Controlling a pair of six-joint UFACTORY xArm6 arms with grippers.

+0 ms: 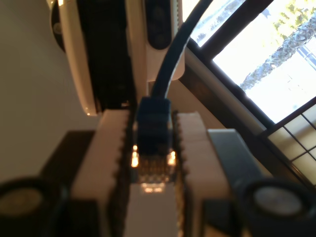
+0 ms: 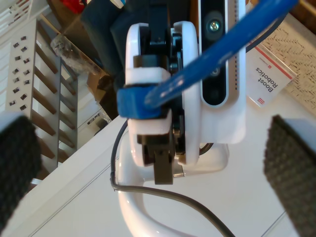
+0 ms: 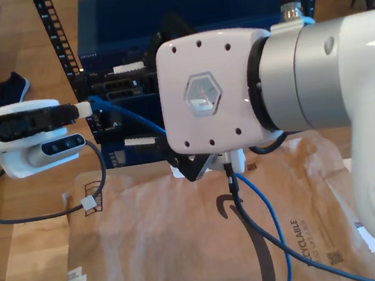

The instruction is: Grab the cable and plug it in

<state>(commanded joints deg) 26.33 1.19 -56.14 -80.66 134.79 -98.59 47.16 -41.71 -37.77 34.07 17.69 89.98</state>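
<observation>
Brown paper covers the surface [image 3: 154, 244] before a blue rack [image 3: 176, 15]. My first gripper [image 1: 153, 163] pinches the cable [image 1: 170, 54] by its hard little plug; the cord is thin, light, bendy. My second gripper [image 2: 158, 158] fingers [image 2: 291, 163] stand wide.

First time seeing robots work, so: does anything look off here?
Nothing looks damaged. The brown paper below the arms is wrinkled, and the blue network cable trails loosely across it from my first gripper.
</observation>
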